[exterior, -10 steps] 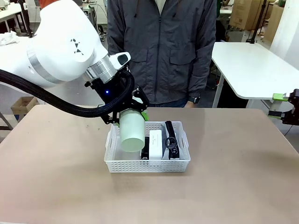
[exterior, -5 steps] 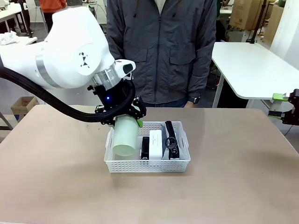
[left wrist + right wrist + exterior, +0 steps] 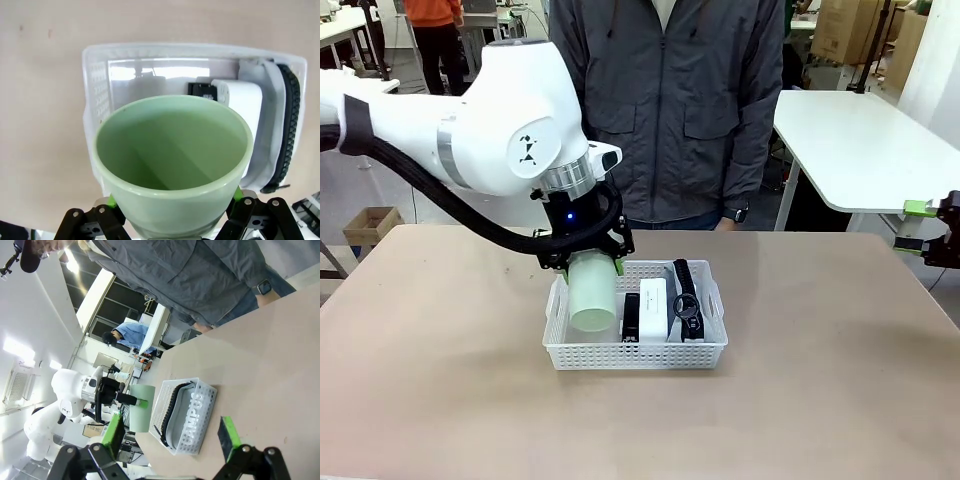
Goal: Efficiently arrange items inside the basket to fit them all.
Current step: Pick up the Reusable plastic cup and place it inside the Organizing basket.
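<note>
Now the left gripper is clamped on a pale green plastic cup, its green pads pressed against the cup near its open rim. In the front view the cup hangs base-down and tilted toward the near side, over the left part of the shallow rectangular white plastic basket with perforated sides and cut-out handles. Whether the base touches the basket floor I cannot tell. The cup is smooth, matte and slightly tapered, widening toward its open mouth (the left wrist view looks straight into its plain interior).

Inside the basket, just right of the cup, a black stapler lies lengthwise, a white rectangular box sits beside it, and a grey pouch with black strap lies along the right wall. The basket stands at the middle of the tan table.

At the far right edge of the table the right gripper hovers with its green-padded jaws spread wide and nothing between them. A person in a grey jacket stands at the far side.
</note>
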`<state>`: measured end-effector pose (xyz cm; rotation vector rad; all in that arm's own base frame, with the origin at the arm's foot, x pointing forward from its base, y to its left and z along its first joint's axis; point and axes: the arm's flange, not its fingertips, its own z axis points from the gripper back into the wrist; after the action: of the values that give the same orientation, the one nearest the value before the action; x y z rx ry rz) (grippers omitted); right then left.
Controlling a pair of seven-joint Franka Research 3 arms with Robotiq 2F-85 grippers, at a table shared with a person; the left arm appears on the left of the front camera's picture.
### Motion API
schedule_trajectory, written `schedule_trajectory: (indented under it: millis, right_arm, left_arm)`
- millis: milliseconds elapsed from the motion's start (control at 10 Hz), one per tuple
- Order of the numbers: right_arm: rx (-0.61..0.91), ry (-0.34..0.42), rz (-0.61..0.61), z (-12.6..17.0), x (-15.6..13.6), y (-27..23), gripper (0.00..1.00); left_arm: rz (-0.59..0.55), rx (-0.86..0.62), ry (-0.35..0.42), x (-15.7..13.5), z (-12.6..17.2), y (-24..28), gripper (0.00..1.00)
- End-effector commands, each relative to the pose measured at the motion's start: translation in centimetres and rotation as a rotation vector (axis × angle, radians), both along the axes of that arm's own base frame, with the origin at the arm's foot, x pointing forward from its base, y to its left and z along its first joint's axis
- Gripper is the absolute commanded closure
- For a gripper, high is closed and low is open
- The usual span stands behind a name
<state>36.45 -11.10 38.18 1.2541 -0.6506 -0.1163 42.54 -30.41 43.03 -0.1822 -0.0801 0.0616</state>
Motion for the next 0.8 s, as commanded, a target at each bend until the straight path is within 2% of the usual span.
schedule_trajectory:
  millis: [0,700]
  right_arm:
    - [0.011,0.002,0.002,0.3,0.0,0.0,0.00]
    - [0.011,0.002,0.002,0.3,0.0,0.0,0.00]
  left_arm:
    - [0.024,0.033,-0.025,0.9,0.0,-1.1,0.12]
    - [0.018,0.108,0.015,2.2,-5.0,-1.0,0.12]
